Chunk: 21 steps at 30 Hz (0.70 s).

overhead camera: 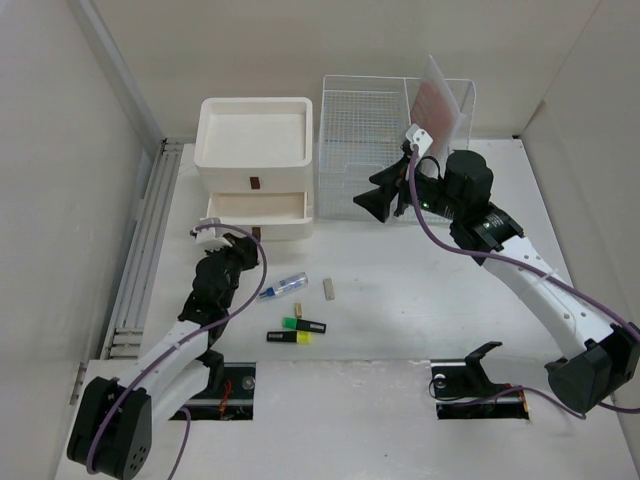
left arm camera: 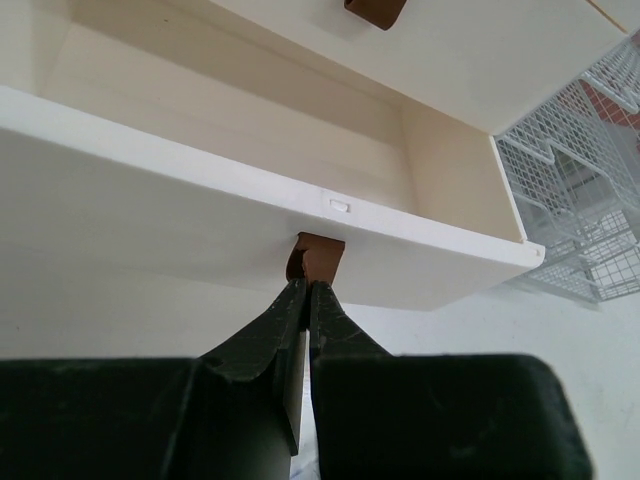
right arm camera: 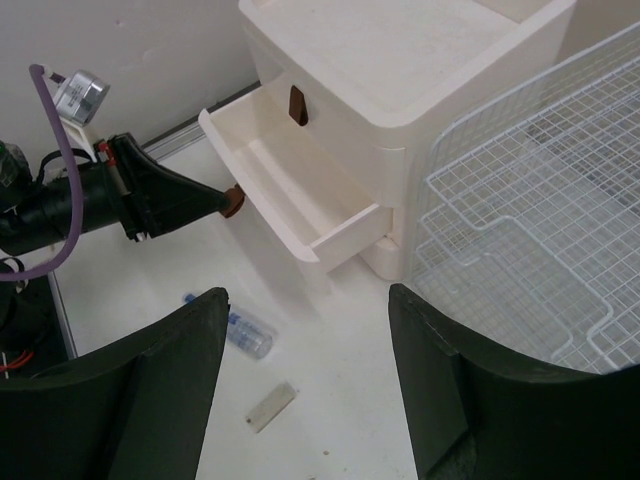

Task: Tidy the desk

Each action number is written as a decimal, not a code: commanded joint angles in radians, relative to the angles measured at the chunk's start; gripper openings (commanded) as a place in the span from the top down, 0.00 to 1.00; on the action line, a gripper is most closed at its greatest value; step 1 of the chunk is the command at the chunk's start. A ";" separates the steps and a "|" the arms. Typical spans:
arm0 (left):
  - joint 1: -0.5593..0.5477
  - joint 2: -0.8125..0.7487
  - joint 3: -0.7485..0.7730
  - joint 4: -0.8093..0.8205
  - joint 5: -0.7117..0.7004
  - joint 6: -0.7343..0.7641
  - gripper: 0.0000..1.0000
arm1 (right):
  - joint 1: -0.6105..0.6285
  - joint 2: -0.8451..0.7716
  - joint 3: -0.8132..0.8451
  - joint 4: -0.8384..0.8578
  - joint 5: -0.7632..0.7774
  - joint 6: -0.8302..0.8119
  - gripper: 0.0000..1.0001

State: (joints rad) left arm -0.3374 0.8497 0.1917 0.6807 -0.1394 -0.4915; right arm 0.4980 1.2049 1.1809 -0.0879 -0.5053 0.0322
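**Worktop with drawer box as reference.** The drawer box (overhead camera: pixel 255 135) stands at the far side of the worktop (overhead camera: pixel 400 300), which is enclosed by pale walls.

The left tool (left arm camera: pixel 308 295) is clenched on the brown pull tab (left arm camera: pixel 318 258) at the front of the open drawer (overhead camera: pixel 260 208). The thin tab gives the only purchase on the drawer's smooth front, which probably explains the pinch. The grip lies in line with the drawer's travel.

The drawer stands open below a shut one, and the parts of its interior that can be seen hold nothing. The recessed tray on top of the box also looks bare.

Directly beside the box, on the right arm's side, is a wire basket (overhead camera: pixel 365 130). Its mesh compartments appear empty. A clear stand (overhead camera: pixel 440 100) with a pinkish sheet rises at the basket's side farthest from the box.

The right tool (overhead camera: pixel 368 195) hangs released, grasping nothing. It is near the basket's front and faces the box, apparently waiting while the drawer is held.

The loose items lie on the worktop in front of the box, toward the arm bases, all outside any container:
- a clear bottle with a blue cap (overhead camera: pixel 283 287)
- a small beige bar (overhead camera: pixel 329 289), beside the bottle
- a green highlighter (overhead camera: pixel 303 324) and a yellow highlighter (overhead camera: pixel 290 337), farther from the box, close together

The open drawer suggests these are meant to go inside. None has been stowed.
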 commanded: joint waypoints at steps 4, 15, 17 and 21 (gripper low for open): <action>-0.008 -0.064 -0.041 -0.052 0.000 -0.012 1.00 | -0.006 -0.007 0.003 0.062 -0.010 0.012 0.30; -0.008 -0.006 -0.001 -0.052 0.018 -0.002 0.40 | -0.006 0.011 0.003 0.071 -0.010 0.012 0.30; -0.008 -0.006 -0.001 -0.052 0.018 -0.002 0.37 | -0.006 0.012 0.003 0.071 -0.010 0.012 0.30; -0.008 -0.079 -0.011 -0.073 0.052 -0.013 0.33 | -0.006 0.012 0.003 0.071 -0.042 -0.014 0.29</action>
State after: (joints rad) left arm -0.3405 0.8314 0.1680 0.5880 -0.1223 -0.4973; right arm 0.4980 1.2182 1.1809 -0.0750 -0.5087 0.0326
